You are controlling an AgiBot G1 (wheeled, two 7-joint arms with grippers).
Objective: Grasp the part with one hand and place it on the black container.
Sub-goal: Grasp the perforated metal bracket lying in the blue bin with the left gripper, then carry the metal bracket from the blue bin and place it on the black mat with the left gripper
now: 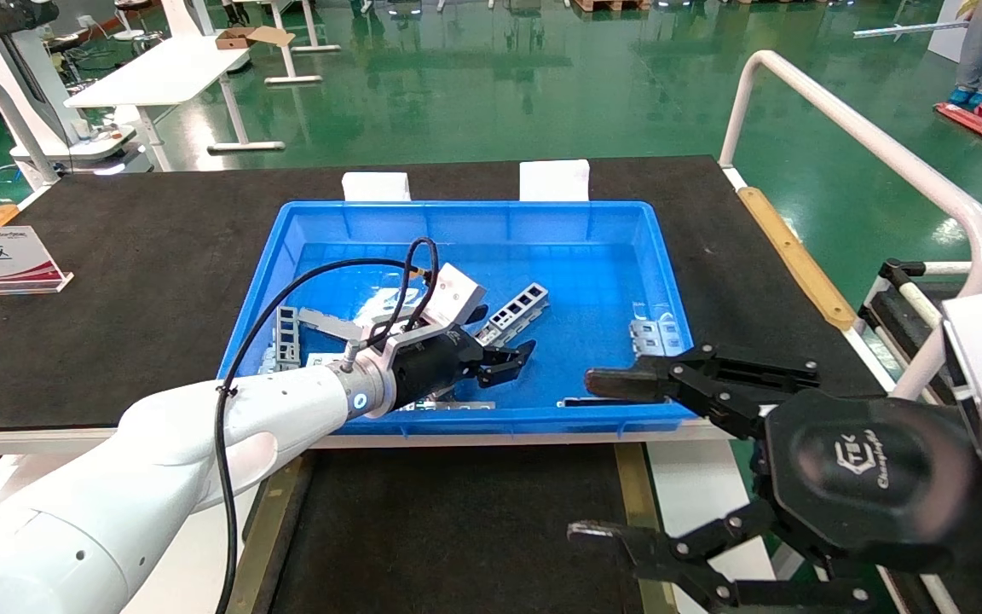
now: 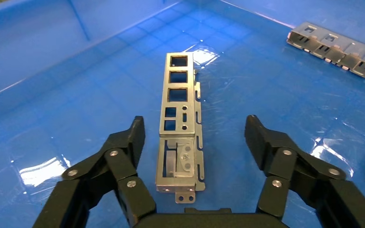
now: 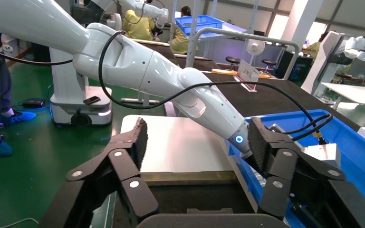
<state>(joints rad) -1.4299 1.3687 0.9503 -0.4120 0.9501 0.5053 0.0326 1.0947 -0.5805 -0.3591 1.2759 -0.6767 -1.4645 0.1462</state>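
The left arm is glossy white with rounded shells, ending in a silver collar bearing a small blue-lit ring and a black cylindrical wrist. A black cable loops along it to a pale grey camera block at about 12 o'clock of the wrist. The left hand has matte black linkage fingers with silver screws. The right hand is likewise black, its rounded housing stamped with a pale logo, a grey box beside it
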